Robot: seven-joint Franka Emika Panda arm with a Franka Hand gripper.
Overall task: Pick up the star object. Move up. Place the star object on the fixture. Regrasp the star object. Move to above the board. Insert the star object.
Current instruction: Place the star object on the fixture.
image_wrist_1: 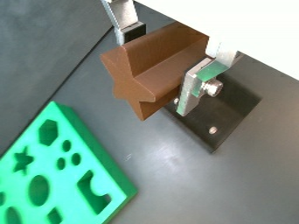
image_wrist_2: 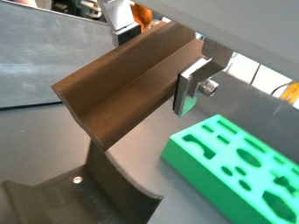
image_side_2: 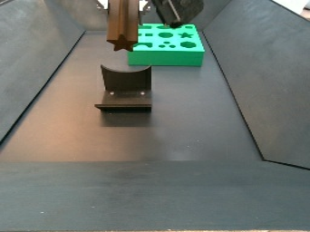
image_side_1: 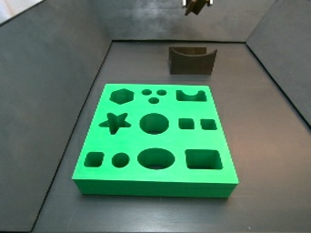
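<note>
Jaws (gripper (image_wrist_1: 163, 59)) pinching star object (image_wrist_1: 146, 70) above fixture (image_side_2: 125, 89); board (image_side_1: 155, 136) star hole visible in side and wrist views.

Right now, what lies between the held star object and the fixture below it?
Nothing: in a side view the star object, clamped in the tool, hangs above the fixture with only open air between.

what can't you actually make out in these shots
- Gripper, shut on the star above the fixture: in a side view only a dark scrap shows, the rest cut off by the top edge.
- Star's lower end: in a wrist view it overlaps the fixture, so any gap or contact is unclear.
- Board: far and small in the other side view, hole shapes hard to tell, partly hidden by the gripper.
</note>
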